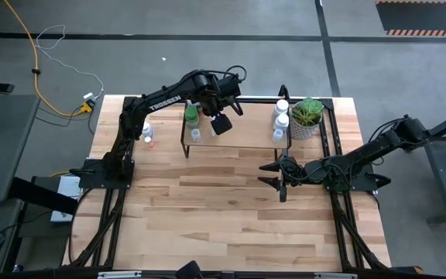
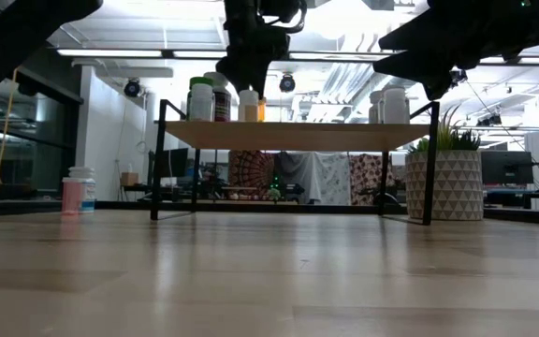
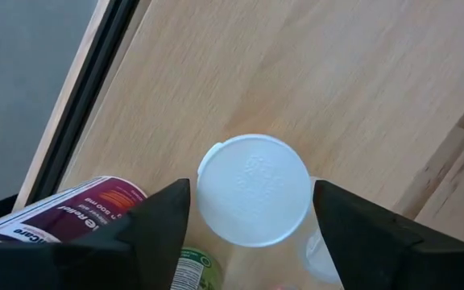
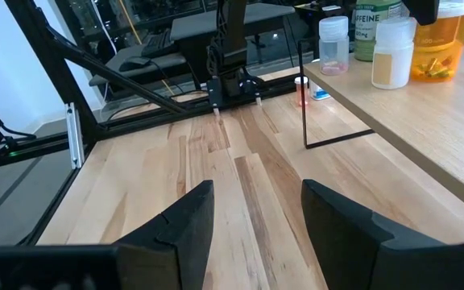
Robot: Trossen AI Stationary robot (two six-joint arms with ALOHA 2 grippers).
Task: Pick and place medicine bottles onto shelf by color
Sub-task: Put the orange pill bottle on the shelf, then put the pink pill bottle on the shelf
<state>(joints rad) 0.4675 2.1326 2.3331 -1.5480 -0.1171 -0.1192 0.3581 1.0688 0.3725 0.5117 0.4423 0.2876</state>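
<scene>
My left gripper (image 1: 221,124) is over the left part of the light-wood shelf (image 1: 242,141), pointing down, open. Its fingers (image 3: 167,217) stand on either side of the white cap (image 3: 252,189) of an orange bottle (image 4: 441,40) standing on the shelf, with a thin gap on each side. Beside it stand a green-capped bottle (image 1: 191,115), a reddish-labelled one (image 3: 71,213) and small white ones (image 4: 393,52). Three white bottles (image 1: 282,122) stand at the shelf's right end. My right gripper (image 1: 276,175) is open and empty, above the table in front of the shelf.
Two small bottles (image 1: 148,136) stand on the table left of the shelf, also in the low view (image 2: 75,192). A potted green plant (image 1: 307,116) stands at the shelf's right end. Bare tabletop (image 1: 223,217) spreads in front of the shelf.
</scene>
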